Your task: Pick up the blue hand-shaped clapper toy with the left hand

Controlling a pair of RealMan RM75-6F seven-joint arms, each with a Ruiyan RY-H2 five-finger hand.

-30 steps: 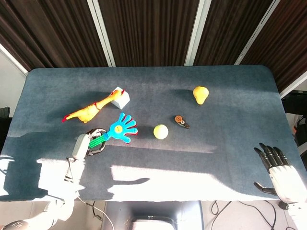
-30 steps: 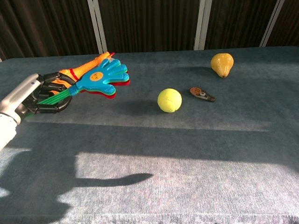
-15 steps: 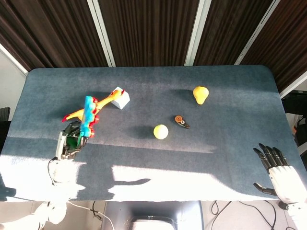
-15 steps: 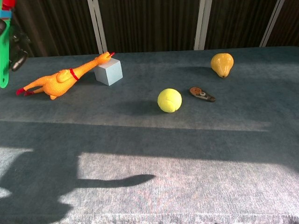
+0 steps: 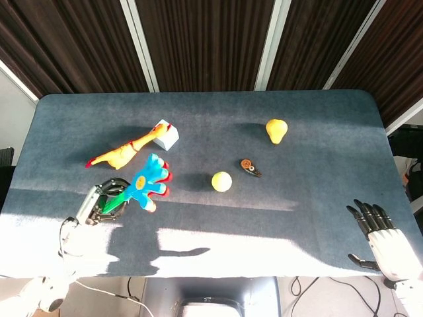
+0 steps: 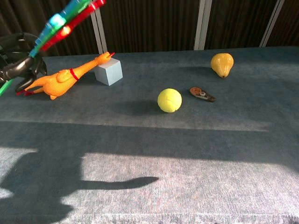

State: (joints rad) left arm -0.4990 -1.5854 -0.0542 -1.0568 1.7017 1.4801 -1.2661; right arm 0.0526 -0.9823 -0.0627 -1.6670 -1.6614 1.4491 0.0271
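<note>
The blue hand-shaped clapper toy (image 5: 147, 181) is lifted off the table, its green handle gripped by my left hand (image 5: 102, 203) at the table's left front. In the chest view the clapper (image 6: 65, 22) slants up and to the right across the top left corner, blue and red plates edge-on, with my left hand (image 6: 18, 58) wrapped around its green handle at the frame's left edge. My right hand (image 5: 382, 234) hangs off the table's front right corner with fingers spread and nothing in it.
A rubber chicken (image 5: 119, 154) and a pale blue cube (image 5: 166, 135) lie behind the clapper. A yellow ball (image 5: 221, 181), a small brown-black tool (image 5: 250, 168) and a yellow pear (image 5: 276, 129) sit mid-table to the right. Sunlight covers the front strip of the blue cloth (image 5: 264, 218).
My left hand has kept hold of the clapper and raised it from near the table; over the last half second the toy swung from pointing away to slanting right again.
</note>
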